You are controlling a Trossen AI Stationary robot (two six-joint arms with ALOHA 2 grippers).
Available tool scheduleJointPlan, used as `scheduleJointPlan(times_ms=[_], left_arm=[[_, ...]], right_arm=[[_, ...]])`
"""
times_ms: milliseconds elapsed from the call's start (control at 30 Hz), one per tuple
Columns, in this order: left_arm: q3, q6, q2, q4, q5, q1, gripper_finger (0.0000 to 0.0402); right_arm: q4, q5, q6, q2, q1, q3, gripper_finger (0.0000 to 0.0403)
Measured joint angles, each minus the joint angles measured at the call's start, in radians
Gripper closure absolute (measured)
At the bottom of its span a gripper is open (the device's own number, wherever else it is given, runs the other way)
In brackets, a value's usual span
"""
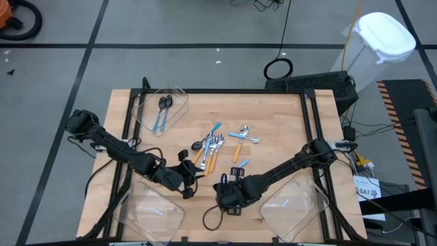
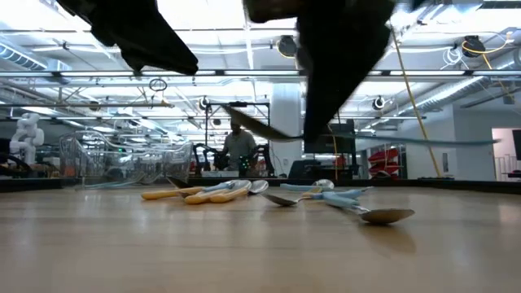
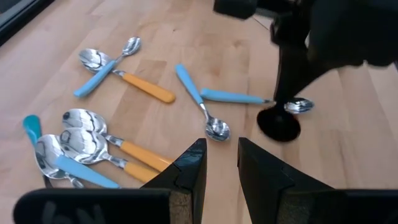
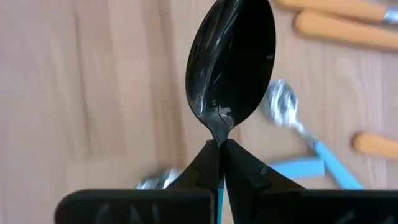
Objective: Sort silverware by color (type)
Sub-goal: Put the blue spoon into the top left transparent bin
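1. The right gripper (image 4: 221, 149) was closed on a black-bowled spoon (image 4: 231, 59) at its neck, a sliver of light-blue handle showing between the fingers (image 4: 245, 168); in the high view this gripper (image 1: 222, 184) sat over the table's near middle, just short of the spoon pile.
2. The left gripper (image 3: 217, 162) had its fingers (image 3: 189, 165) parted by a narrow gap and held nothing; in the high view it (image 1: 188, 174) hovered near the pile's near-left edge, close to the right gripper.
3. Two clear bins (image 1: 153, 212) (image 1: 293, 208) lay at the table's near edge, one on each side.
4. Near the middle of the wooden table (image 1: 273, 116), the loose silverware (image 1: 212, 147) lay in a cluster: silver-bowled spoons with orange and light-blue handles, some overlapping.
5. A crossed pair of spoons (image 1: 244, 134), one orange and one blue, lay just right of the cluster.
6. At the far-left corner, a third clear bin (image 1: 179, 96) held black-bowled spoons (image 1: 162, 109) with blue handles.
7. Beyond the table, a person (image 2: 238, 146) stood in the room.
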Motion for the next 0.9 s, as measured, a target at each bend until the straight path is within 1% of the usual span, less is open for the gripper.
scheduleJointPlan(times_ms=[200,333,500,567,667,767,833,900], left_arm=[[0.0,-0.027,0.0,-0.004,-0.015,-0.035,0.0309],[0.0,-0.042,0.0,-0.008,-0.046,-0.066,0.0309],[0.0,-0.054,0.0,-0.008,-0.059,-0.092,0.0309],[0.0,-0.065,0.0,-0.007,-0.071,-0.097,0.0309],[0.0,-0.072,0.0,-0.001,-0.095,-0.103,0.0309],[0.0,-0.073,0.0,0.004,-0.113,-0.104,0.0309],[0.0,-0.08,0.0,0.005,-0.126,-0.104,0.0309],[0.0,-0.084,0.0,0.005,-0.134,-0.104,0.0309]], right_arm=[[-0.033,0.085,0.024,-0.044,0.037,-0.007,0.0398],[-0.02,0.107,0.025,-0.077,0.055,-0.021,0.0398],[0.023,0.178,-0.006,-0.128,0.061,-0.042,0.0398],[0.056,0.216,-0.039,-0.144,0.051,-0.047,0.0398],[0.118,0.333,-0.068,-0.173,0.039,-0.047,0.0397],[0.191,0.415,-0.125,-0.198,0.035,-0.046,0.0396],[0.187,0.453,-0.141,-0.207,0.035,-0.047,0.0395],[0.144,0.487,-0.13,-0.215,0.035,-0.047,0.0394]])
